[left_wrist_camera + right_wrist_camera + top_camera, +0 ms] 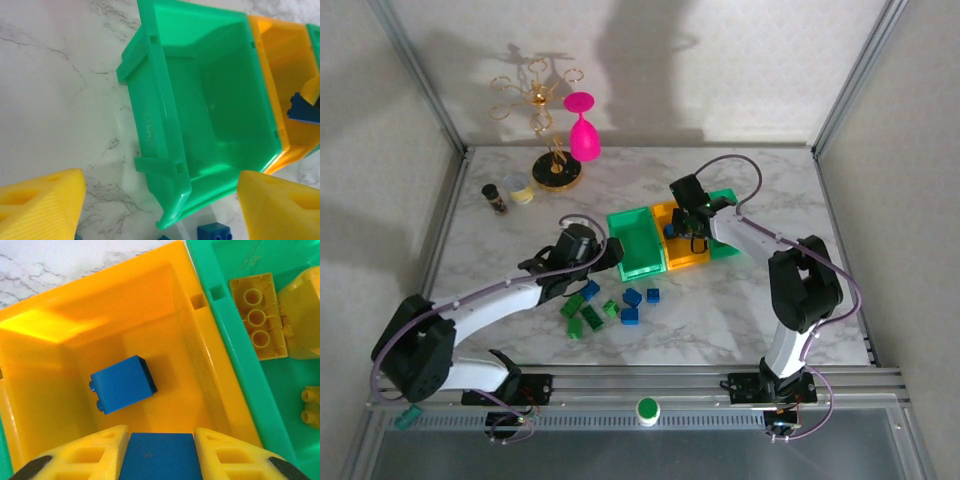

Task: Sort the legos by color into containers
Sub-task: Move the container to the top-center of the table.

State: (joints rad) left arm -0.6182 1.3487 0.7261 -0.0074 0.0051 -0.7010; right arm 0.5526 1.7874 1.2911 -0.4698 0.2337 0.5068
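Three open bins stand in a row on the marble table (720,320): the left green bin (640,250), the yellow-orange bin (688,258) and the right green bin (723,196), each touching its neighbour.

On the left, near the arms, the loose legos (592,320) lie scattered just in front of the left green bin. They are a mix of green and blue bricks not yet sorted. The left gripper (610,255) hovers at the left edge of this bin, above the pile. Its wrist camera shows the two yellow fingers (40,205) spread wide with nothing between them, and the bin below has no bricks in it. The gripper seems placed either to reach into the pile or to drop green pieces here.

In the middle, the right gripper (692,228) hangs over the yellow-orange bin. Its jaws are clenched on a blue brick (160,460), which sits snug between the pads, directly above the bin's floor. A second blue brick (122,384) already lies on that floor, so this bin appears to be collecting blue, and the held piece looks ready to be let go.

On the right, yellow bricks (257,315) rest in the right green bin, some stud-side down.
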